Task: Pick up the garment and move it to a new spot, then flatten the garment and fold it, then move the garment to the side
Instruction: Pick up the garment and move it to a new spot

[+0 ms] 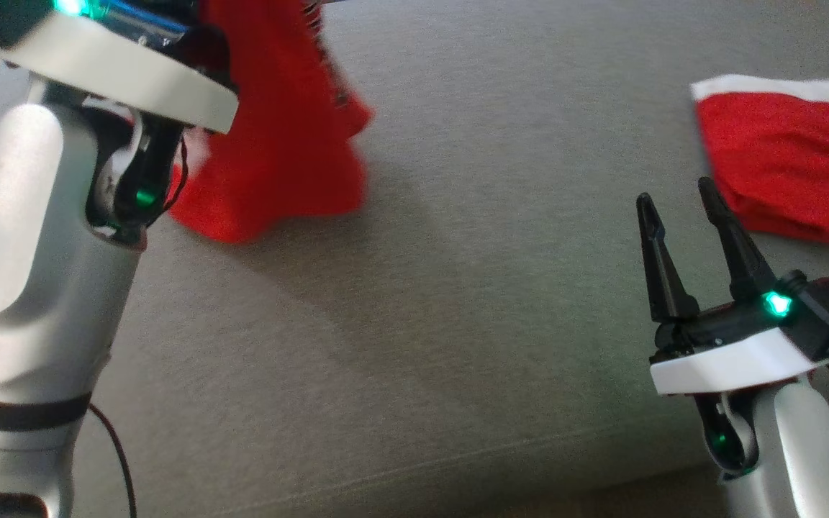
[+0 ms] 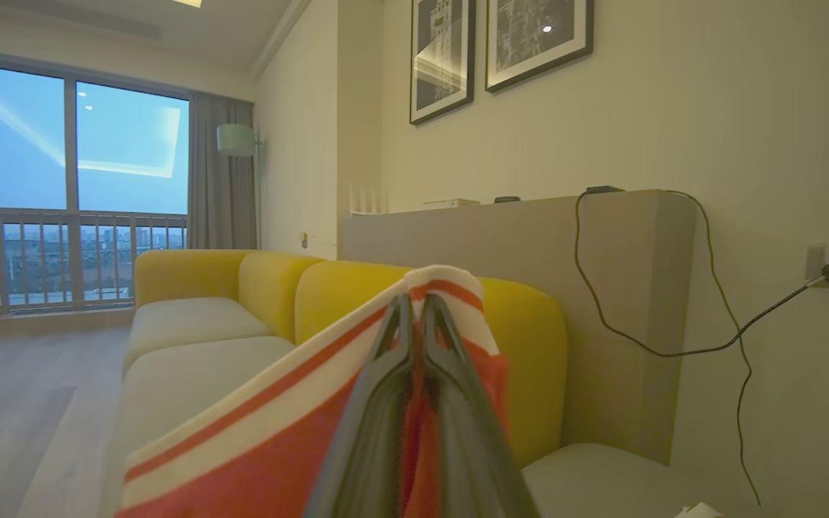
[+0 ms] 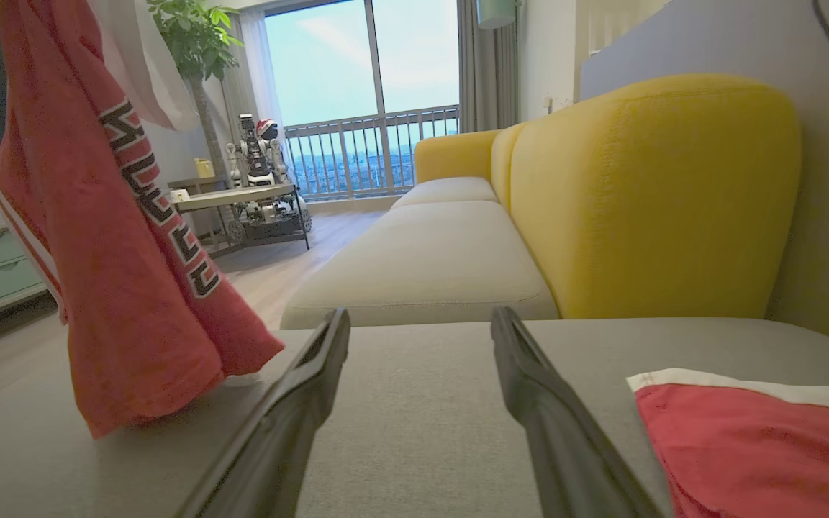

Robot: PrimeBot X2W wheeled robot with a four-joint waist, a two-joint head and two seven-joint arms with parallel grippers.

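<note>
— Where's the garment?
— Far left. The red soft-cloth garment (image 1: 278,144) w/ black-and-white block lettering down one side hangs in loose folds over the grey woven cushion top (image 1: 458,324). It's pinched by its white-and-red striped edge b/w the two dark fingers of the left gripper (image 2: 418,309), which are pressed tight together on it.
— Is the hem on the cushion?
— The bottom edge is right at the surface. Touching or not, can't tell, since it's blurred in the head view. Its top is cut off there too, and the left fingers are out of frame.
— And the right side?
— The right gripper (image 1: 673,194) sits low over the cushion, fingers spread wide, nothing b/w them. Just beyond it lies a folded red cloth w/ a white band (image 1: 781,165), flat, one side cut off by the frame, well apart from the hanging one. A mustard-yellow padded backrest (image 3: 645,201) stands behind.
</note>
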